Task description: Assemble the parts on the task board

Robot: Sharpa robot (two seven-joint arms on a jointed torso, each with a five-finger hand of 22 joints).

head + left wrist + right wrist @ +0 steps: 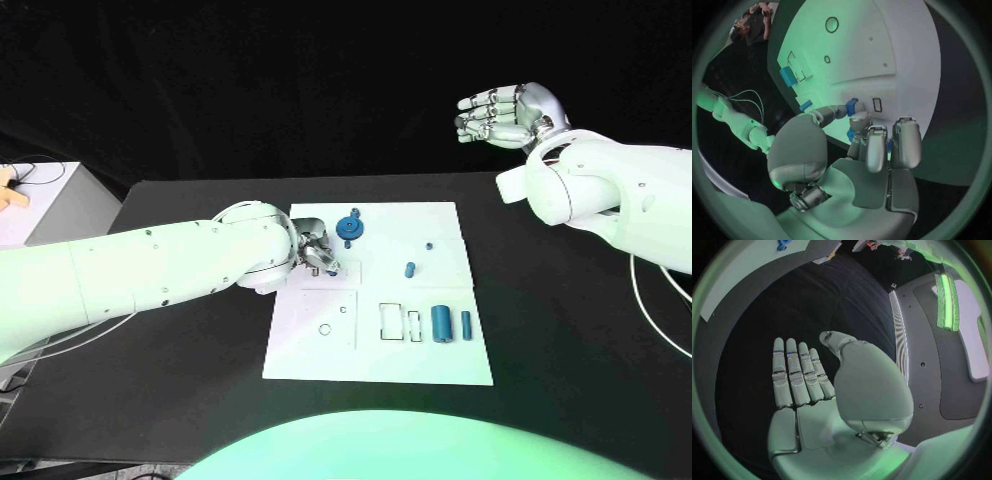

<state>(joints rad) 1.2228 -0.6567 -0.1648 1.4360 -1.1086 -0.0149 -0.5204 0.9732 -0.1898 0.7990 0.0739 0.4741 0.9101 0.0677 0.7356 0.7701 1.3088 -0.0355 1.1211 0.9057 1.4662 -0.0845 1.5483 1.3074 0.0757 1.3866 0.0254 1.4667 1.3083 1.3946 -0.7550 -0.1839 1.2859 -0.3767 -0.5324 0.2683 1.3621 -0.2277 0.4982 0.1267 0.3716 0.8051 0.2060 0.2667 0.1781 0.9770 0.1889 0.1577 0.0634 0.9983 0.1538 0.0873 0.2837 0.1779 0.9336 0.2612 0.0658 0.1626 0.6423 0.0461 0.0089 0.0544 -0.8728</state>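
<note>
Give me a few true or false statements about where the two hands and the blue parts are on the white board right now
1. The left hand is at the white task board's left edge. True.
2. The right hand rests on the board. False: it is raised beyond the table's far edge, holding nothing.
3. Two blue cylindrical parts lie side by side near the board's near right corner. True.
4. The blue winged part lies off the board on the black table. False: it sits on the board's far section.

The black table (188, 400) carries the white task board (433, 355) at its middle, lying flat on it
</note>
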